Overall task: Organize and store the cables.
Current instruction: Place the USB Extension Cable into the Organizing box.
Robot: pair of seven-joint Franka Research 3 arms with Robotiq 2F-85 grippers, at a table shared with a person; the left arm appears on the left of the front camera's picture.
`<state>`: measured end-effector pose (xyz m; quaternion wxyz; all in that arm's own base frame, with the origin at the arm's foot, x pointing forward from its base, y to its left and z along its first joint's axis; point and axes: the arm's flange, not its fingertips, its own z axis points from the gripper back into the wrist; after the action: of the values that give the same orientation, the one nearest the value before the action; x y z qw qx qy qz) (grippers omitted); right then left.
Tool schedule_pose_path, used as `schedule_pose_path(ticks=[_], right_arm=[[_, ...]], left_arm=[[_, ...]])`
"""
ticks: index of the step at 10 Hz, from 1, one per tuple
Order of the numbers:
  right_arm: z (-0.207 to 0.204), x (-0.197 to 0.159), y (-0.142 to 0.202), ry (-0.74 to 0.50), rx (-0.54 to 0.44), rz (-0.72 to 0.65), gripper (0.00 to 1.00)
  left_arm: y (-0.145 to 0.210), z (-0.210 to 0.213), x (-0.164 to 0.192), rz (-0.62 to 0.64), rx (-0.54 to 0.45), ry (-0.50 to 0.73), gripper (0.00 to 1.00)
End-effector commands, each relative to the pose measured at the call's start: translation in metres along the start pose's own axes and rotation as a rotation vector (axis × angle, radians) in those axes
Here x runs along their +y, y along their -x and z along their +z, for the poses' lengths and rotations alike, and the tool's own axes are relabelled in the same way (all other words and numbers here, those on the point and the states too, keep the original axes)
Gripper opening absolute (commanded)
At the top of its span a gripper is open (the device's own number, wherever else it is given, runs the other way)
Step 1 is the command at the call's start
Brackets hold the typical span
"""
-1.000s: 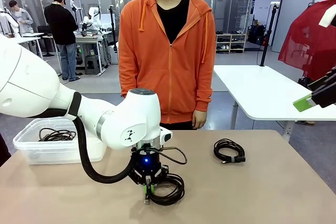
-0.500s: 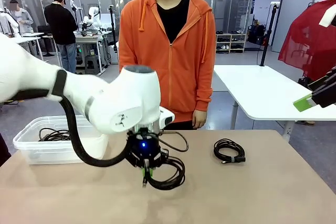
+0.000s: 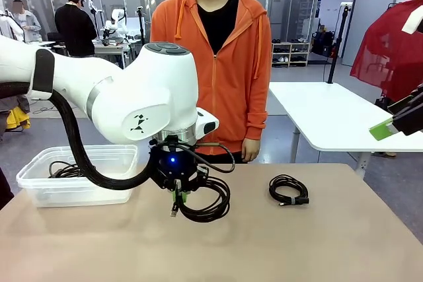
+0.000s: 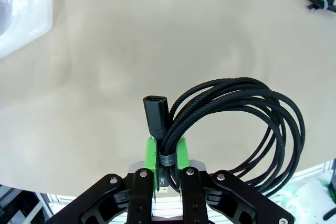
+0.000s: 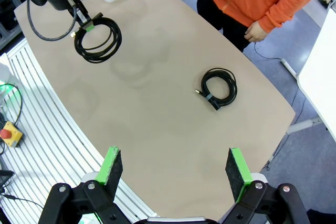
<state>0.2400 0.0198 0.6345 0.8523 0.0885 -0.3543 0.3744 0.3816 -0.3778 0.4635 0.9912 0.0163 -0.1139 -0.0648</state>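
My left gripper (image 3: 177, 197) is shut on a black coiled cable (image 3: 206, 203) and holds it in the air above the table, left of the middle. In the left wrist view the green pads (image 4: 151, 150) pinch the coil's tied part (image 4: 236, 124), and a black plug (image 4: 156, 113) sticks out past them. A second coiled cable (image 3: 288, 189) lies flat on the table to the right (image 5: 219, 87). Another cable (image 3: 69, 171) rests inside the clear bin (image 3: 39, 193). My right gripper (image 5: 173, 166) is open, high above the table's right side (image 3: 390, 125).
The clear plastic bin stands at the table's left edge (image 4: 23, 9). A person in an orange hoodie (image 3: 211, 70) stands at the far side, hands down. A white table (image 3: 330, 117) stands behind on the right.
My left arm has lifted the coiled cable off the table and carried it a little left, toward the bin. The right gripper and the other cables stayed put.
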Motion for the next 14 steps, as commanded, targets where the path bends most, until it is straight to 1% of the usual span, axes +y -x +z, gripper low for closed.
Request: schedule_pose_path(ticks=[1,6,7,9,10,11,12,13,14], right_arm=[[0.001,0.0,0.003,0.006,0.015,-0.007,1.0],[0.001,0.0,0.003,0.006,0.015,-0.007,1.0],[0.001,0.0,0.003,0.006,0.015,-0.007,1.0],[0.001,0.0,0.003,0.006,0.015,-0.007,1.0],[0.001,0.0,0.003,0.006,0.015,-0.007,1.0],[0.001,0.0,0.003,0.006,0.015,-0.007,1.0],[0.001,0.0,0.003,0.006,0.015,-0.007,1.0],[0.001,0.0,0.003,0.006,0.015,-0.007,1.0],[0.001,0.0,0.003,0.006,0.015,-0.007,1.0]], left_arm=[[0.004,0.004,-0.002,0.012,0.001,0.008,0.06],[0.004,0.004,-0.002,0.012,0.001,0.008,0.06],[0.002,0.0,-0.003,-0.001,0.001,0.001,0.17],[-0.016,0.026,0.055,0.008,-0.071,-0.025,0.17],[-0.02,0.038,0.084,-0.031,-0.112,-0.032,0.17],[-0.023,0.05,0.109,-0.095,-0.176,-0.036,0.17],[-0.026,0.058,0.136,-0.139,-0.213,-0.048,0.17],[-0.036,0.061,0.171,-0.137,-0.264,-0.096,0.17],[-0.04,0.065,0.2,-0.153,-0.275,-0.071,0.17]])
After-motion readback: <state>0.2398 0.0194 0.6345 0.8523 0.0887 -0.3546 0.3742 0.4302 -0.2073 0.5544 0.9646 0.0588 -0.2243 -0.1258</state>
